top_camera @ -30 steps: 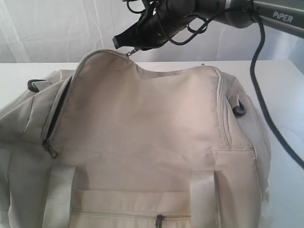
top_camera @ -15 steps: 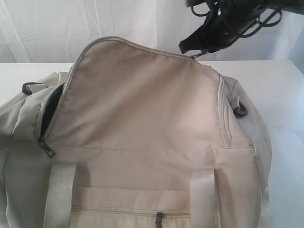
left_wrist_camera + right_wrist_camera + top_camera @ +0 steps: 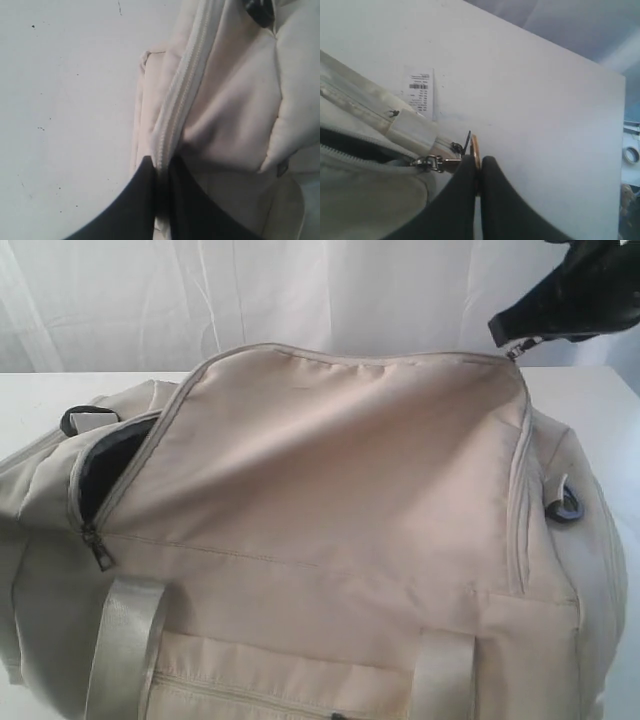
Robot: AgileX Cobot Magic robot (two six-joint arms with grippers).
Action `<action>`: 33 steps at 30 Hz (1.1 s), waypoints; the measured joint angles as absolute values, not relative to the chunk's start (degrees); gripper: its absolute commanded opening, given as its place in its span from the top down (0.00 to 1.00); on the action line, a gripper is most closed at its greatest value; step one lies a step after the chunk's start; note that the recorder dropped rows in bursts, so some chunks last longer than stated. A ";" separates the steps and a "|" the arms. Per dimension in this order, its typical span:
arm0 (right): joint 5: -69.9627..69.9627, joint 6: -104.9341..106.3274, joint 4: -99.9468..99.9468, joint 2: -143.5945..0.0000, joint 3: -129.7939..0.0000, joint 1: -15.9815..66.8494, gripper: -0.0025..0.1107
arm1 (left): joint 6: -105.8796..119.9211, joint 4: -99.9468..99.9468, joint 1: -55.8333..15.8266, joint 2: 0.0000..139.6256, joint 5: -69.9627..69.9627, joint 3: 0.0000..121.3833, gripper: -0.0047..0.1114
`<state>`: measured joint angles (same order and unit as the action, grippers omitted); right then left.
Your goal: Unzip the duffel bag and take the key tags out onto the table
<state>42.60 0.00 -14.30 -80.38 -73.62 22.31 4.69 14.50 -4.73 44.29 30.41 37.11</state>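
Note:
The cream duffel bag (image 3: pixel 330 530) fills the exterior view, its top flap pulled up. My right gripper (image 3: pixel 515 345) is at the flap's far right corner, shut on the metal zipper pull (image 3: pixel 475 147), and the slider (image 3: pixel 432 162) trails just behind the fingers. In the right wrist view the opened zipper shows a dark gap (image 3: pixel 350 145). My left gripper (image 3: pixel 161 162) is shut on the bag's zipper seam (image 3: pixel 187 90) well above the table (image 3: pixel 65 100); it is out of the exterior view. The key tags are hidden.
A dark opening (image 3: pixel 105 475) gapes at the bag's left end, with a second zipper pull (image 3: pixel 98 550) below it. Black D-rings sit at the left (image 3: pixel 85 418) and right (image 3: pixel 565 508) ends. A white printed label (image 3: pixel 420 92) hangs by the bag. Two webbing straps (image 3: pixel 125 640) cross the front.
My right gripper has travelled to the right along the top edge with the zipper pull, taking the raised flap corner with it. The left opening gapes wider.

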 measured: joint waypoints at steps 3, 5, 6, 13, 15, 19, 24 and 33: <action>41.44 -2.47 -16.55 -78.43 -69.82 22.17 0.98 | 4.04 15.00 -4.87 44.29 30.16 37.11 0.93; 39.63 -3.02 -16.64 -77.81 -67.67 21.85 0.98 | 3.49 15.12 -4.87 44.29 29.88 37.11 0.84; 38.94 -3.02 -16.37 -77.79 -66.98 21.80 0.98 | 3.36 15.50 -4.87 44.29 29.65 37.11 0.76; 36.92 -2.81 -15.29 -77.70 -66.10 21.67 0.98 | 14.51 29.81 -4.75 45.99 29.01 44.07 0.38; 36.94 -2.81 -14.97 -77.66 -66.10 21.67 0.98 | 21.55 38.15 -4.75 48.33 30.49 47.10 0.39; 36.72 -2.08 -13.70 -77.66 -66.10 21.67 0.98 | 36.63 55.96 -4.75 56.73 34.88 53.30 0.39; 36.61 -0.86 -12.12 -77.53 -66.10 21.63 0.98 | 49.72 67.15 -5.04 70.37 39.14 60.88 0.39; 36.50 -0.62 -11.70 -77.43 -66.10 21.63 0.98 | 55.04 67.71 -11.34 92.24 40.03 75.97 0.39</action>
